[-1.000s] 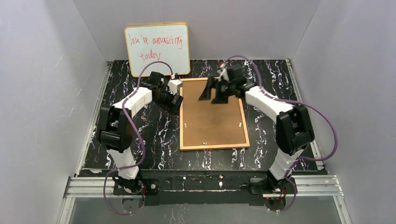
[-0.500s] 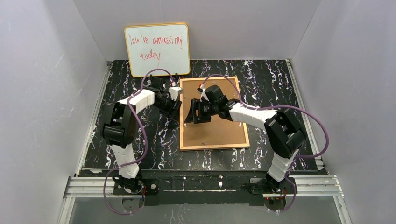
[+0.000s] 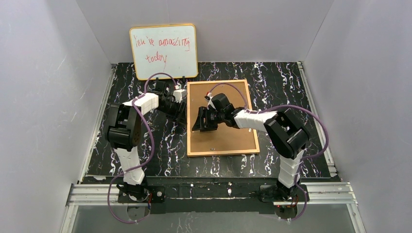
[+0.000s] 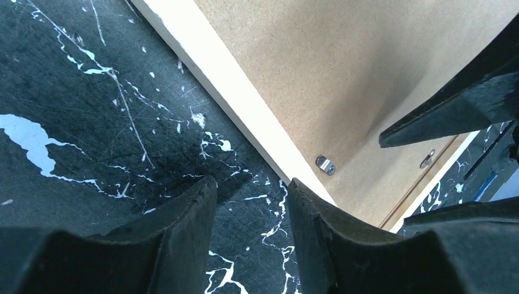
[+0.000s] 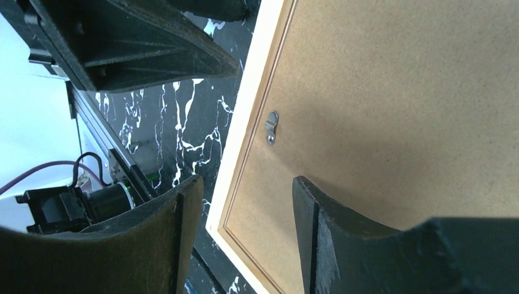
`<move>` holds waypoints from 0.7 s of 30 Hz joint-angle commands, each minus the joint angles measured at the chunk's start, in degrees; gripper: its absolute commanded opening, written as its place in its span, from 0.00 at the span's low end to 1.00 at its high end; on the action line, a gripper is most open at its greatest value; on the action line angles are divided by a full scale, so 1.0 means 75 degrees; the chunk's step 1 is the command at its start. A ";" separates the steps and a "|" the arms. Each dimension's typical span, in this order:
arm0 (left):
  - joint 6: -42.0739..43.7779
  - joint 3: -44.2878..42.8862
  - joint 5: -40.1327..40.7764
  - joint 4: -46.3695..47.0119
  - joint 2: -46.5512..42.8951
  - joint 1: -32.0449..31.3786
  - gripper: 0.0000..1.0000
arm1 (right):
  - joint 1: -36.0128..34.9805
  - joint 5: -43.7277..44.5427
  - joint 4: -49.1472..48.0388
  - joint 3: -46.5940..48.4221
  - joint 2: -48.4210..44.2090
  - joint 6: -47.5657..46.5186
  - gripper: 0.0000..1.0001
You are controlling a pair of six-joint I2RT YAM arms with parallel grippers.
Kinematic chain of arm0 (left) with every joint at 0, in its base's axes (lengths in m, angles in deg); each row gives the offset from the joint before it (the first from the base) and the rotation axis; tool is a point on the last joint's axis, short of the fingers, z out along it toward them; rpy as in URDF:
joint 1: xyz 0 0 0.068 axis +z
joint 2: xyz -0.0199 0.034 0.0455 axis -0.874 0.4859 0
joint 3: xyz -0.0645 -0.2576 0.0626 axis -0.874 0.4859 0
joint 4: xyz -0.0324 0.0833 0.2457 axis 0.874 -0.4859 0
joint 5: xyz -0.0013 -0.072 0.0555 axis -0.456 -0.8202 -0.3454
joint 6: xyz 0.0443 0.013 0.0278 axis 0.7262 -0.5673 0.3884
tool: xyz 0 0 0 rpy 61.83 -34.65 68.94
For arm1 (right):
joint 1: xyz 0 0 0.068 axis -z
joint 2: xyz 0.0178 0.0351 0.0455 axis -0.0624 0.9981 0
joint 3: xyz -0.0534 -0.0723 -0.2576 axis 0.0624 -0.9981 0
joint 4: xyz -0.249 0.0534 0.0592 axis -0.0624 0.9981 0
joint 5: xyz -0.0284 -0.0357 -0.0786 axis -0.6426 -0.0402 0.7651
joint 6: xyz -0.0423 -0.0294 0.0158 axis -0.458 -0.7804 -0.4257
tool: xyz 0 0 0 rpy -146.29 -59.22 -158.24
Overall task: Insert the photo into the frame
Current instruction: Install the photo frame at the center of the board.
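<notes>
The frame (image 3: 228, 138) lies face down on the black marbled table, its brown fibreboard back up inside a golden-wood rim. The photo is not in view. My left gripper (image 3: 183, 109) is open and empty, low over the table just off the frame's left edge; the left wrist view shows its gripper (image 4: 251, 184) over bare table beside the rim and back (image 4: 306, 73). My right gripper (image 3: 199, 121) is open and empty above the frame's left part; the right wrist view shows its gripper (image 5: 248, 180) straddling the left rim, near a metal clip (image 5: 271, 127).
A yellow-rimmed whiteboard (image 3: 163, 51) with red handwriting leans on the back wall. Grey walls close in three sides. More metal clips (image 4: 325, 164) sit on the frame's back. The two grippers are close together at the frame's left edge.
My right gripper has swung from the frame's far end down and left to its left edge. My left gripper has shifted only slightly beside that edge.
</notes>
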 commanded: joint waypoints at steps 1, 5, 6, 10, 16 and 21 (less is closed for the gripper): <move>-0.0063 0.0022 -0.0245 -0.0154 0.0042 -0.0015 0.45 | -0.0055 -0.0118 -0.0558 0.0130 0.0237 0.0041 0.63; -0.0043 0.0006 -0.0211 -0.0151 0.0094 -0.0016 0.45 | -0.0141 -0.0127 -0.0568 0.0290 0.0451 0.0010 0.61; -0.0041 0.0003 -0.0192 -0.0161 0.0104 -0.0016 0.45 | -0.0158 -0.0127 -0.0559 0.0333 0.0498 -0.0003 0.61; -0.0041 -0.0003 -0.0188 -0.0158 0.0161 -0.0016 0.45 | -0.0207 -0.0094 -0.0527 0.0455 0.0644 -0.0049 0.60; -0.0007 0.0010 -0.0132 -0.0152 0.0223 -0.0016 0.43 | -0.0218 -0.0067 -0.0532 0.0566 0.0772 -0.0081 0.57; 0.0000 0.0027 -0.0128 -0.0153 0.0217 -0.0016 0.42 | -0.0222 0.0075 -0.0499 0.0646 0.0810 -0.0185 0.55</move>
